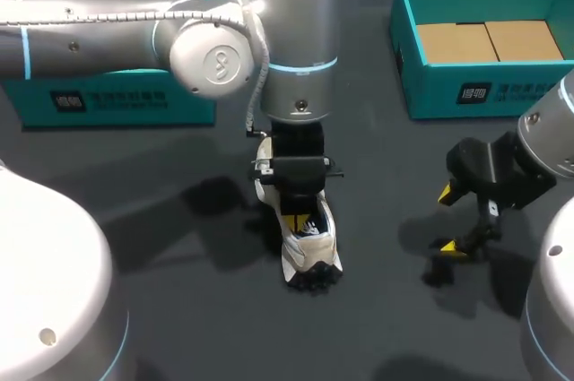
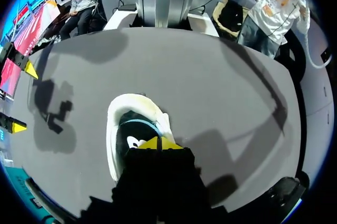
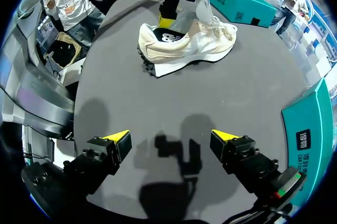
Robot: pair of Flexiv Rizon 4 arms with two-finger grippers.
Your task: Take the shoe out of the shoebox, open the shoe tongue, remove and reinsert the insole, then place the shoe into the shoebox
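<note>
Counter (image 1: pixel 179 309), dark grey. Shoe (image 1: pixel 309 251) is sitting upright on its sole near the middle, out of any box. It is cream-coloured with black lugs, heel pointing near and toe pointing far.

Insole (image 3: pixel 163 37) is showing dark with a white mark inside the heel opening. Tongue (image 3: pixel 202 0) is standing up, lifted away from the laces.

Left arm (image 1: pixel 108 13) is coming in from the far left and reaching to the middle, pointing down at a slight tilt over the shoe. Left pincer (image 2: pixel 157 143) is sitting down in the shoe's opening, over the insole. It is clenched; cannot tell whether it is grasping anything.

Right pincer (image 1: pixel 450 220) is hanging over bare counter to the right of the shoe, well apart from it. It is released, jaws spread wide, grasping nothing and casting a shadow on the counter beneath.

Far left: a teal shoebox (image 1: pixel 117 99), mostly hidden behind the left arm. Far right: a second teal shoebox (image 1: pixel 430 94), lying open with brown cardboard (image 1: pixel 489 40) in its bottom. Both are standing well apart from the shoe.
</note>
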